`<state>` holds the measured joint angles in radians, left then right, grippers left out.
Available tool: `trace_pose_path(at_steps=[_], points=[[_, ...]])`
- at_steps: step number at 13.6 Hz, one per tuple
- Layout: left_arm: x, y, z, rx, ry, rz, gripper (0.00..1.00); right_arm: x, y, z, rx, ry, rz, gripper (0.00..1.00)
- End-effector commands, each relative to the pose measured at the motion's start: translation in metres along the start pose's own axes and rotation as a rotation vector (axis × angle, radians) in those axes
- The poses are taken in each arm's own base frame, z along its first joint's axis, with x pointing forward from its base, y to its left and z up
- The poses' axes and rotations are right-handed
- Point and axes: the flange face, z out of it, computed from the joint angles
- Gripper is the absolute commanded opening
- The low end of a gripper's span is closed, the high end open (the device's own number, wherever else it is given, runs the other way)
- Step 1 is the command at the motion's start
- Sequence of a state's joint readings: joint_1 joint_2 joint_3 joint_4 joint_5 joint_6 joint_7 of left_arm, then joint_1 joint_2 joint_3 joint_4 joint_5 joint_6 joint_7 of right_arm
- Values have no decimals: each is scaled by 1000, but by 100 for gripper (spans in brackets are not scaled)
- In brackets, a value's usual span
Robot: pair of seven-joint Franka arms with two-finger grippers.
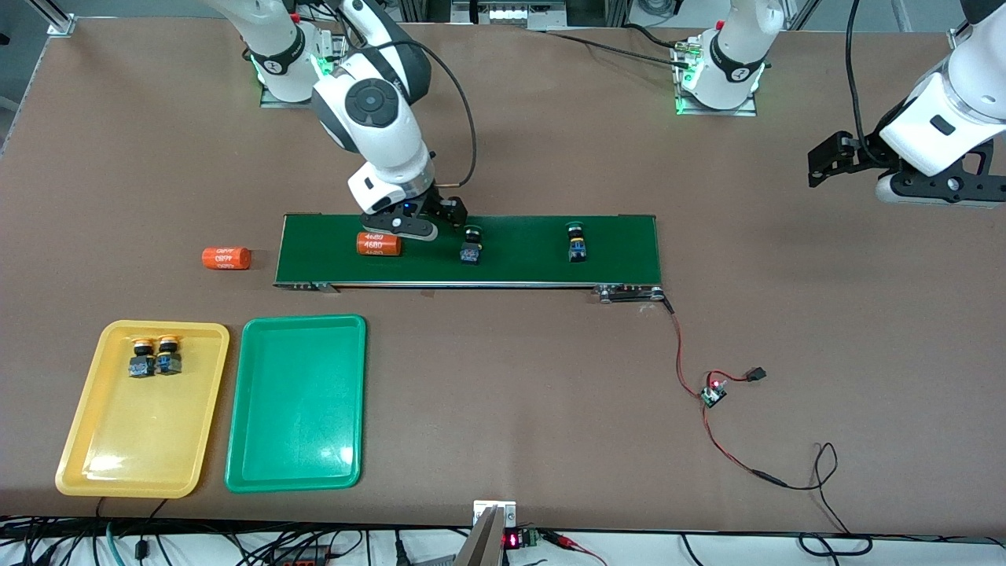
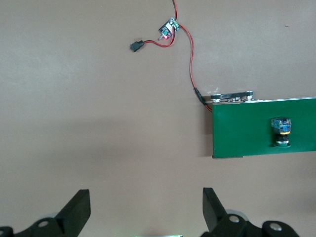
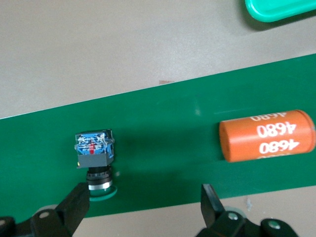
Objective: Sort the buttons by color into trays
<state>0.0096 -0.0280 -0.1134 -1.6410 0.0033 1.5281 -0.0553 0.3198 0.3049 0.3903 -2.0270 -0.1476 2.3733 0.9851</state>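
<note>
Front view: both grippers' fingers apart, right gripper (image 1: 428, 224) over the conveyor belt (image 1: 519, 271) edge, left gripper (image 1: 821, 165) over bare table (image 1: 786, 314).

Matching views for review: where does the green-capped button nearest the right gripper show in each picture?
Front view: green-capped button on the conveyor belt, beside the orange cylinder.
Left wrist view: not in it.
Right wrist view: on the belt.
Shared landmark: the belt.

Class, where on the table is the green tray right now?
In the front view the green tray lies beside the yellow tray, toward the right arm's end, nearer the camera than the conveyor belt.
</note>
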Motion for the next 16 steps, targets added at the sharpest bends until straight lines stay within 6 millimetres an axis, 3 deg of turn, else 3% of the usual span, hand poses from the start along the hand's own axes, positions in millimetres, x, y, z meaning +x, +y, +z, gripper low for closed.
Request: trace_pose_path(at_steps=[1, 6, 13, 14, 15, 16], points=[[2, 0, -5, 8, -7, 15, 100, 5, -10, 14, -15, 10, -6, 100], [1, 0, -5, 8, -8, 17, 100, 11, -22, 30, -18, 4, -13, 100], [1, 1, -5, 8, -8, 20, 100, 11, -21, 62, -39, 20, -68, 98], [1, 1, -5, 9, -10, 20, 100, 15, -20, 65, -30, 26, -63, 95], [1, 1, -5, 9, -11, 20, 100, 15, -19, 67, -28, 27, -70, 85], [1, 0, -5, 8, -10, 17, 100, 17, -17, 68, -31, 30, -72, 67]])
